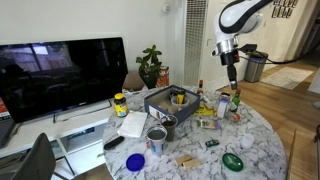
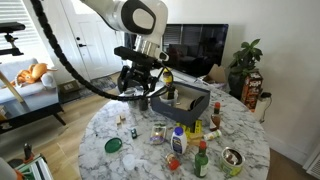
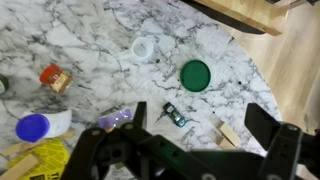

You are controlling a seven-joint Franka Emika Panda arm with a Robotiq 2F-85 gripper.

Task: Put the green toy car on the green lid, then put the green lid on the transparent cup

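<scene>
In the wrist view the bright green lid (image 3: 195, 73) lies flat on the marble table. The small dark green toy car (image 3: 176, 115) sits just below and left of it, apart from it. The transparent cup (image 3: 145, 48) shows from above as a pale ring, left of the lid. My gripper (image 3: 175, 140) hangs high above the car, open, with nothing between its fingers (image 3: 272, 125). In both exterior views the lid (image 1: 233, 161) (image 2: 114, 145) and the car (image 1: 212, 144) (image 2: 133, 132) lie near the table's edge, and the gripper (image 1: 232, 70) (image 2: 140, 88) is well above the table.
A wooden block (image 3: 230, 133) lies right of the car, with a purple scrap (image 3: 115, 120) and a blue-capped bottle (image 3: 35, 127) to its left. A small red-lidded jar (image 3: 55, 78) is above the bottle. A grey box (image 1: 170, 100), bottles and a blue lid (image 1: 135, 161) crowd the round marble table (image 1: 262, 128).
</scene>
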